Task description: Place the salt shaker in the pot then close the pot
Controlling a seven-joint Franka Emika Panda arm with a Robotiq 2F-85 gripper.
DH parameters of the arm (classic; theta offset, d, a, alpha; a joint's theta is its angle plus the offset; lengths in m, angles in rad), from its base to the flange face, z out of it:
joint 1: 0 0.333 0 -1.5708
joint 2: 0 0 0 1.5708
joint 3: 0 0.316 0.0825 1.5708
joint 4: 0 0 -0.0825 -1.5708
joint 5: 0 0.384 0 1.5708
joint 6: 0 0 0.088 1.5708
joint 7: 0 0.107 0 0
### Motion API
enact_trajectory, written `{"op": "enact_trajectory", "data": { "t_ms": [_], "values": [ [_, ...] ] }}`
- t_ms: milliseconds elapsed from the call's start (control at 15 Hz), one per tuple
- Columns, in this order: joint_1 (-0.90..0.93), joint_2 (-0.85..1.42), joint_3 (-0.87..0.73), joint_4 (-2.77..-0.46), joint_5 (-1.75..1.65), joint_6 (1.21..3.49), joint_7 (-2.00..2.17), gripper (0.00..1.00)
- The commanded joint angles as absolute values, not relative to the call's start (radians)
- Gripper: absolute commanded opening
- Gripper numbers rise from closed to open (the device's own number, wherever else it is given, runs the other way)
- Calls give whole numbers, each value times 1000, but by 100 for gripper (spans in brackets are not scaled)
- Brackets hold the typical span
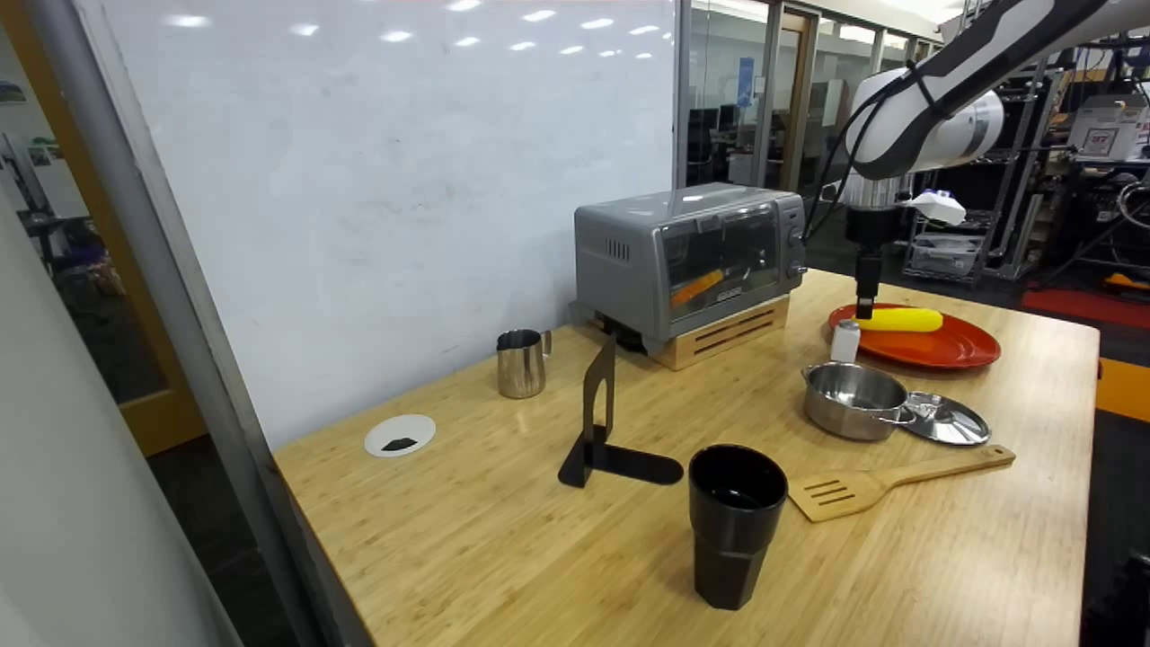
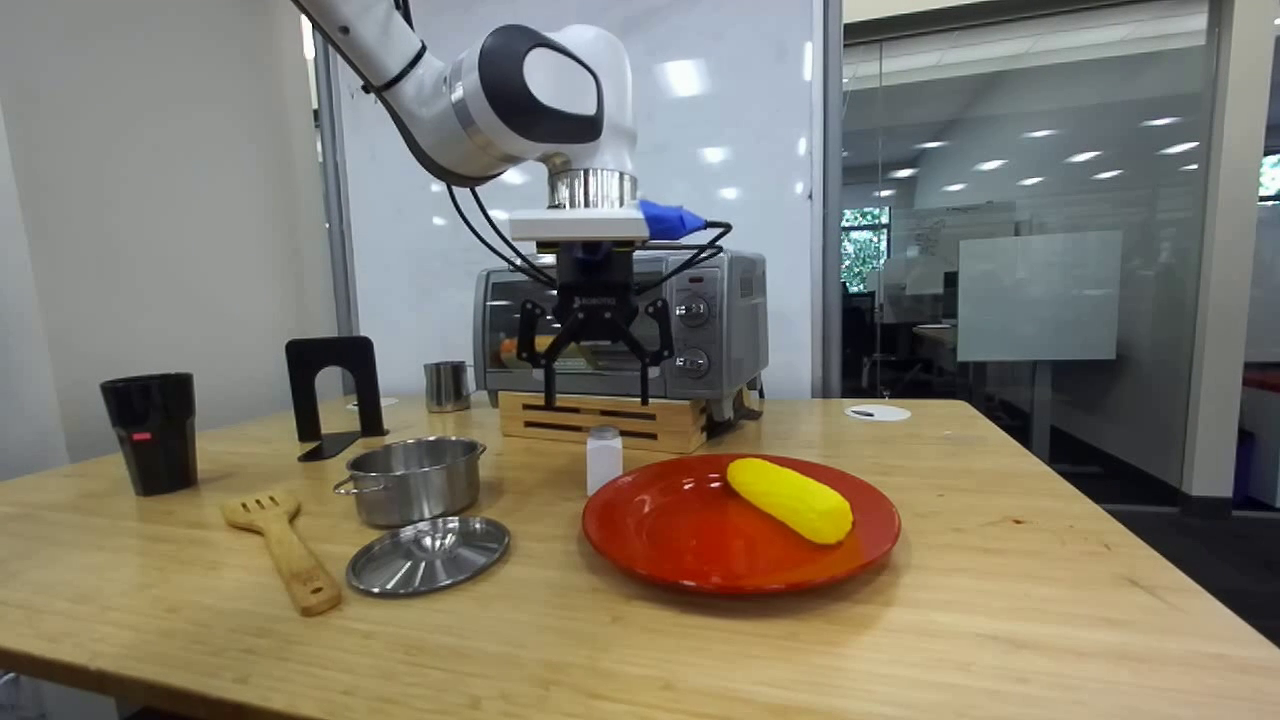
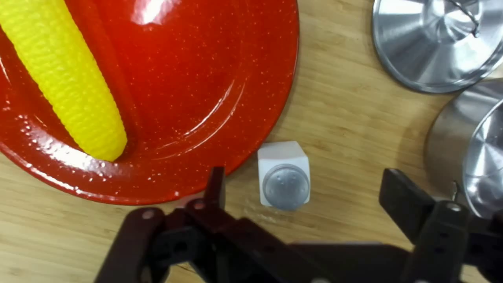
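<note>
It seems that no part of the task is done yet: the pot (image 2: 425, 490) stands open on the bench (image 2: 950, 560), without the salt shaker (image 2: 604, 465) inside. Just beside the pot lies its lid (image 2: 428, 556), so the closing is also left for afterwards. A little farther from the pot, the salt shaker stands upright, between the pot and the red plate (image 2: 680, 525); judging from this, it must first be lifted and brought into the pot. Higher than the pot hangs the gripper (image 2: 598, 396), its fingers (image 2: 549, 388) spread wide apart and holding nothing. The salt shaker is lower than the gripper, almost beneath it, and roughly in line with the gap between the fingers, but they are not yet around it
</note>
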State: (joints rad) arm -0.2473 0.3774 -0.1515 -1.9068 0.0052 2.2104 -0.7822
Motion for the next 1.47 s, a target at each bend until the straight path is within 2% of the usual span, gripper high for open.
{"op": "enact_trajectory", "data": {
  "t_ms": [0, 600, 1200, 1267, 1400],
  "values": [
    [-275, 384, -122, -1941, 5, 2278, -832, 100],
    [-292, 413, -101, -2005, 27, 2483, -836, 100],
    [-307, 401, -79, -2004, 37, 2446, -833, 100],
    [-309, 402, -78, -2001, 41, 2441, -831, 75],
    [-312, 403, -78, -1997, 47, 2435, -834, 66]
  ]
}}
